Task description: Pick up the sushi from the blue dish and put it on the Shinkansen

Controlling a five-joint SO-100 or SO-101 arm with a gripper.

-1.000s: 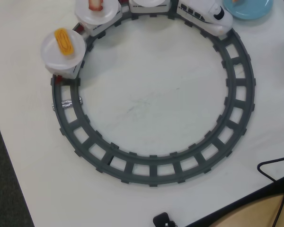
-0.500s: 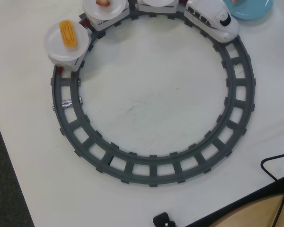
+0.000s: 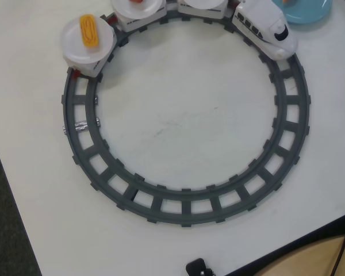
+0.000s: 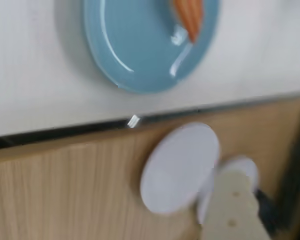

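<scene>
Currently we see sushi (image 4: 188,16) on blue dish (image 4: 140,45), orange strip pointing down-frame toward dish rim; gripper (image 4: 230,200) below dish (past table edge), grip state indiscernible.

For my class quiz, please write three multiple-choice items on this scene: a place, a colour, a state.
1. Where lies the yellow egg piece? A bare table; B white plate atop the Shinkansen; C floor.
2. The track's colour? A red; B green; C dark grey.
3. Where is the sushi? A on the blue dish; B on the Shinkansen; C on the track.
Key: B, it rests on a plate; C, its rails look grey; A, the wrist view shows it there.
</scene>
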